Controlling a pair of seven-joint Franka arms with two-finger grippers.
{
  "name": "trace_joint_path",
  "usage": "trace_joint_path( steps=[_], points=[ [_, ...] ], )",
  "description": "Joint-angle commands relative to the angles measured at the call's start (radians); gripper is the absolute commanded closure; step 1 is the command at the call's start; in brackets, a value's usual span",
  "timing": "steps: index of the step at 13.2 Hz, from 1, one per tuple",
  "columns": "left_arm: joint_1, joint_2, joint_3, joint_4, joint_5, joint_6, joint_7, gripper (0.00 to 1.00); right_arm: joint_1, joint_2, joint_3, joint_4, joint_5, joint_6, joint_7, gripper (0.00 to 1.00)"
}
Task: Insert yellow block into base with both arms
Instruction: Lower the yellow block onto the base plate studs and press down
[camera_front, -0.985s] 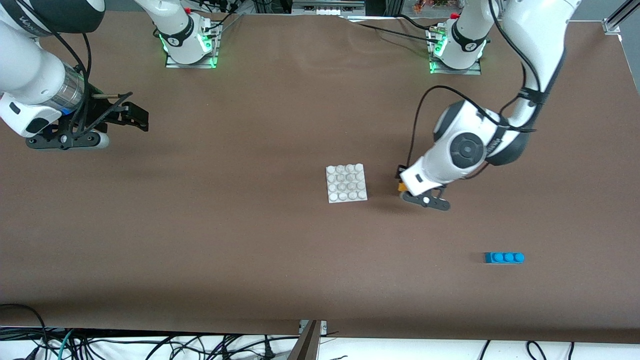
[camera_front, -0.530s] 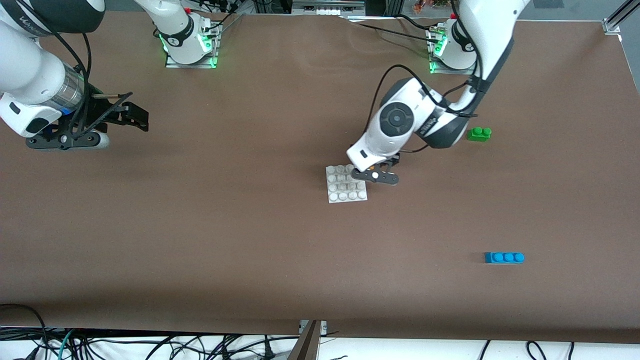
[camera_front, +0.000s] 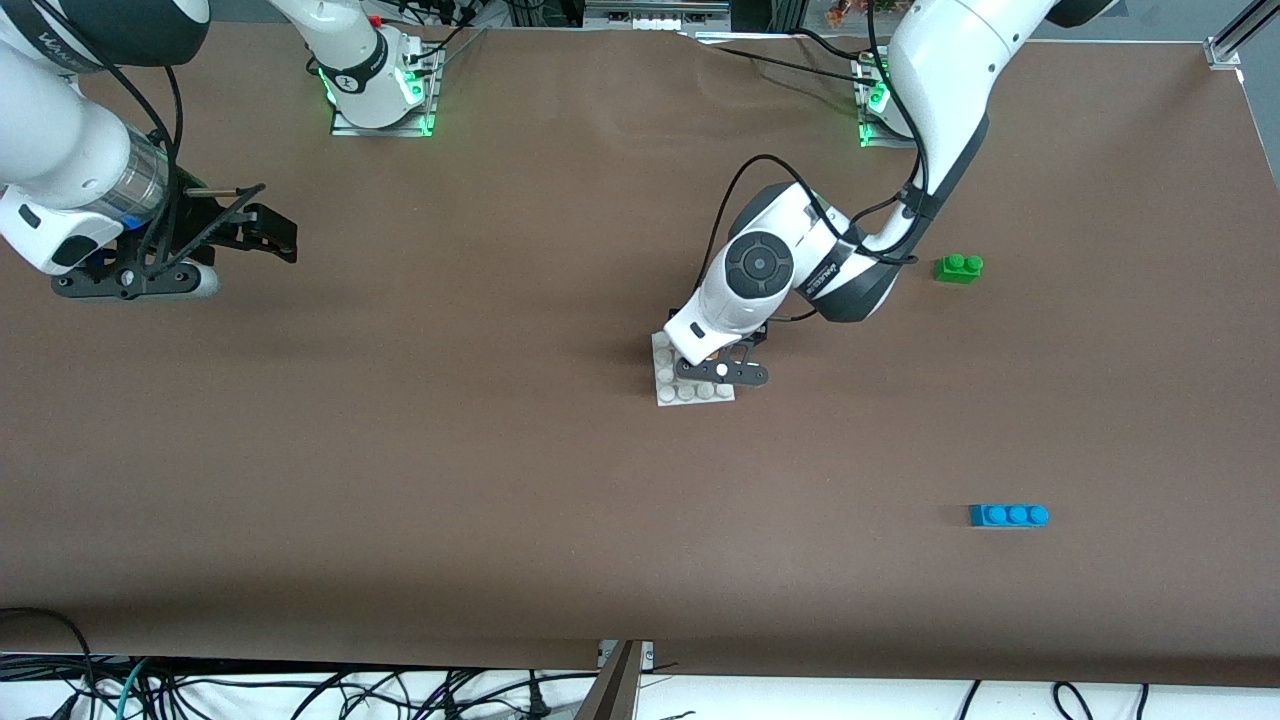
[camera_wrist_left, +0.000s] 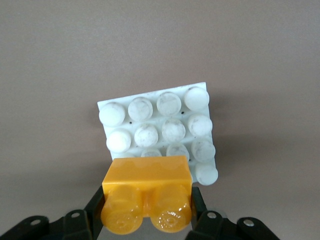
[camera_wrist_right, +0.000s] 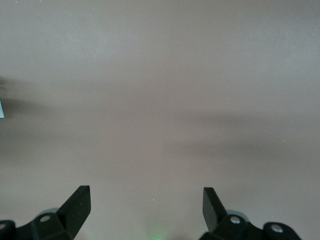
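My left gripper (camera_front: 716, 362) hangs over the white studded base (camera_front: 692, 392), which lies mid-table. It is shut on the yellow block (camera_wrist_left: 147, 192). In the left wrist view the two black fingers (camera_wrist_left: 95, 207) press the block's short ends, and its two studs face the camera. There the left gripper (camera_wrist_left: 147, 212) holds the block over one edge row of the base (camera_wrist_left: 160, 120), hiding a few studs. My right gripper (camera_front: 268, 232) waits open over bare table at the right arm's end. Nothing lies between its fingers (camera_wrist_right: 77, 202) in the right wrist view, where the right gripper (camera_wrist_right: 146, 200) faces only the brown mat.
A green two-stud brick (camera_front: 958, 267) lies toward the left arm's end of the table, beside the left arm's elbow. A blue three-stud brick (camera_front: 1008, 515) lies nearer the front camera at that same end. The brown mat (camera_front: 450, 450) covers the table.
The left arm has carried the yellow block from beside the base to over it, toward the right arm's end. The green brick came into sight. The right arm has not moved.
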Motion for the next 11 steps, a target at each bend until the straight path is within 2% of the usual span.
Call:
trace_joint_path(
  steps=[1, 11],
  points=[
    [-0.021, 0.046, 0.004, 0.059, 0.019, -0.012, -0.003, 0.47, -0.001, -0.009, 0.0, 0.006, 0.004, -0.014, -0.01, 0.01],
    [-0.076, 0.092, 0.055, 0.066, 0.019, 0.004, -0.035, 0.47, -0.001, -0.012, 0.001, 0.008, 0.012, -0.019, -0.007, 0.01]
  ],
)
